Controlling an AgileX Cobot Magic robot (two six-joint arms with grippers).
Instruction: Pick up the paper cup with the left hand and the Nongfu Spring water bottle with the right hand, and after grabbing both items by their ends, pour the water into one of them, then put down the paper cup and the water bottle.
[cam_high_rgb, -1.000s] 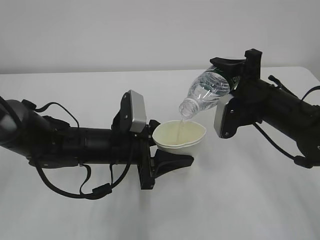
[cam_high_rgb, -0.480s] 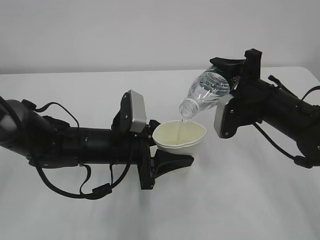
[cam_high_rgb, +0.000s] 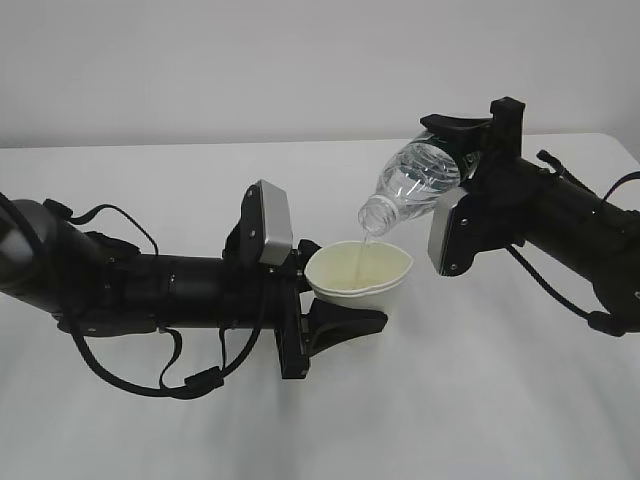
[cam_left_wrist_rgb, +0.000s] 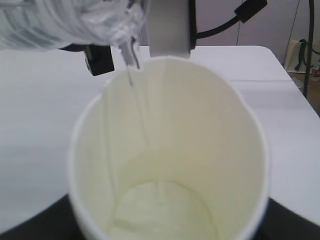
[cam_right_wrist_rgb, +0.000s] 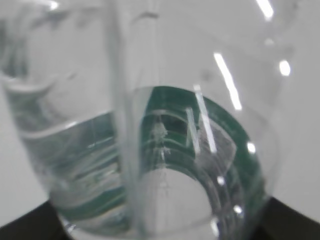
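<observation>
My left gripper is shut on the base end of the white paper cup, which leans with its mouth up and a little to the left. My right gripper is shut on the bottom end of the Nongfu Spring water bottle, which tilts neck-down just above the cup's rim. A thin stream of water runs from the neck into the cup. In the left wrist view the cup fills the frame, with the stream falling from the bottle. The right wrist view looks along the bottle and its green label.
Both arms hover over a white table against a plain wall. The grey camera housing of the right wrist hangs close to the cup's right rim. Black cables loop under the left arm.
</observation>
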